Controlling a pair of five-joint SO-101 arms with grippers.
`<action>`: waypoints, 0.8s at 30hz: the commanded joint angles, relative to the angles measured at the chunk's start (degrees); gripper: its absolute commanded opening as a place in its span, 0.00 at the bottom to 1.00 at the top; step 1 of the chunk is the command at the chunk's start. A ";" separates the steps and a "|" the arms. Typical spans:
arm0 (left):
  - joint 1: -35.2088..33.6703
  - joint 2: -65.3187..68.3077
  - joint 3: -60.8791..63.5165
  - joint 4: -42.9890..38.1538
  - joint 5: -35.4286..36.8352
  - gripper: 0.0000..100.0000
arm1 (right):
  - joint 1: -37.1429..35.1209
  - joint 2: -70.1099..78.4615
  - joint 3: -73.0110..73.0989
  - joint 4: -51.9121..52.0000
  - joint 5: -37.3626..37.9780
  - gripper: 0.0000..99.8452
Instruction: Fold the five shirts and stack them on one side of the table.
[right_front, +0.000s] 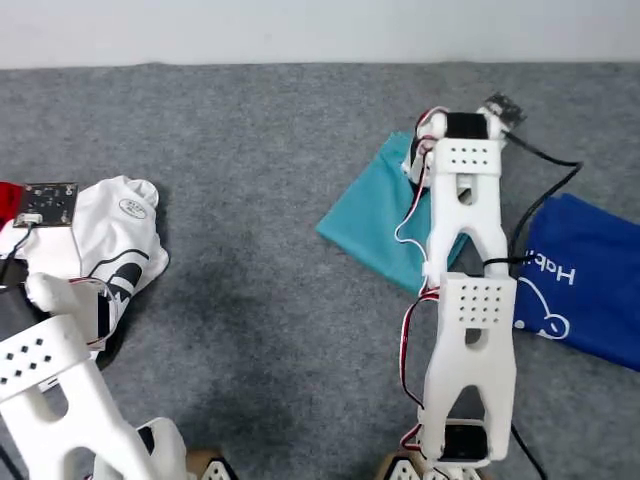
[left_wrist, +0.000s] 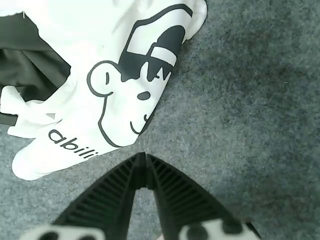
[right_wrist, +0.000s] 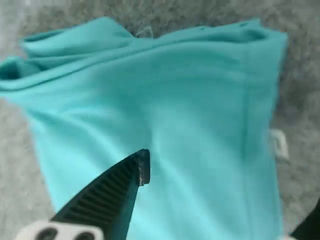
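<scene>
Shirts lie spread over the grey carpeted table (right_front: 260, 300) in the high view. A white cotton shirt with a black cartoon-bear print (right_front: 120, 235) is bunched at the tip of the left arm (right_front: 50, 370). A teal knit shirt folded into a slanted rectangle (right_front: 375, 215) sits under the far end of the right arm (right_front: 470, 300). A royal-blue shirt with white print (right_front: 585, 280) lies flat just beside that arm. A sliver of red cloth (right_front: 8, 200) peeks out beyond the white shirt.

From the left wrist view, the left gripper (left_wrist: 145, 159) has its black ribbed jaws pressed together tip to tip, with nothing between them. The white shirt lies crumpled just ahead of the tips, apart from them, with the bear's face nearest. A black cloth (left_wrist: 30, 65) is tucked partly beneath its far side.

From the right wrist view, the right gripper (right_wrist: 230, 182) is spread wide and grips nothing. One ribbed finger (right_wrist: 120, 190) hangs above the teal shirt, which lies directly below and ahead. The shirt is smooth, with layered folds along its far edge and a small white tag (right_wrist: 277, 142) at one side.
</scene>
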 joint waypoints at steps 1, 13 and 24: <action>0.35 -0.97 -0.13 -0.26 -0.09 0.00 | -0.22 2.15 -0.44 -3.65 1.23 0.48; 0.35 -0.88 -0.13 -0.26 -0.09 0.00 | -1.80 4.88 -0.44 -2.95 10.02 0.00; 0.35 -0.88 -0.13 -0.44 -0.09 0.00 | -1.01 3.65 -12.66 10.07 25.23 0.01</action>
